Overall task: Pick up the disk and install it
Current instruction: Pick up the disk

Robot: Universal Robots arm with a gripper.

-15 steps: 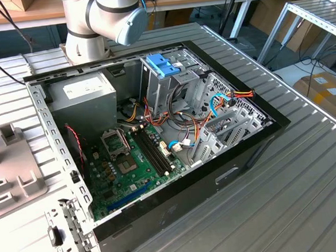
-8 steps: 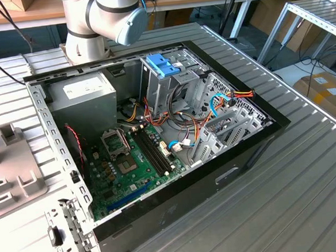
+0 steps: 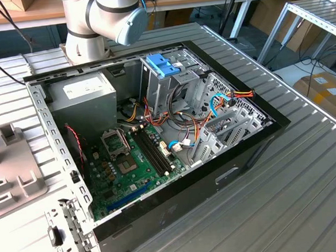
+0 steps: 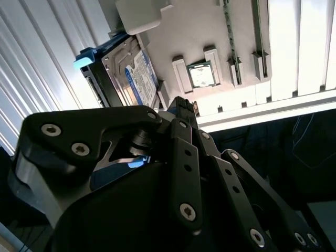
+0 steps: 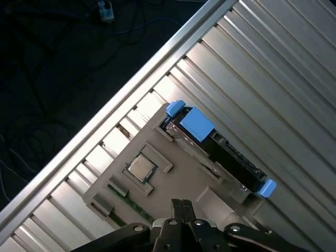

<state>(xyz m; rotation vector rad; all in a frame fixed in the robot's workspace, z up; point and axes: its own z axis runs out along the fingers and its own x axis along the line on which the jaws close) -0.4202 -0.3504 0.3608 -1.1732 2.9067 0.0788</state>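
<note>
The disk [image 5: 223,155] stands on its edge in a slot of a pale grey holder tray [image 5: 173,186], with its blue side bracket [image 5: 197,123] on top. In the second wrist view the disk [image 4: 131,73] shows its silver body and white-and-blue label. My gripper [image 5: 181,203] hangs above the tray, a short way from the disk and not touching it. Its black fingers [image 4: 181,107] are shut together with nothing between them.
An open computer case [image 3: 239,155] lies on the ribbed metal table, with a drive cage with light-blue tabs [image 3: 164,66], a power-supply box [image 3: 88,91] and a motherboard [image 3: 130,163]. The holder tray [image 3: 9,166] sits at the exterior view's left and also holds a processor chip [image 5: 142,168]. The table edge [image 5: 131,89] runs close to the tray.
</note>
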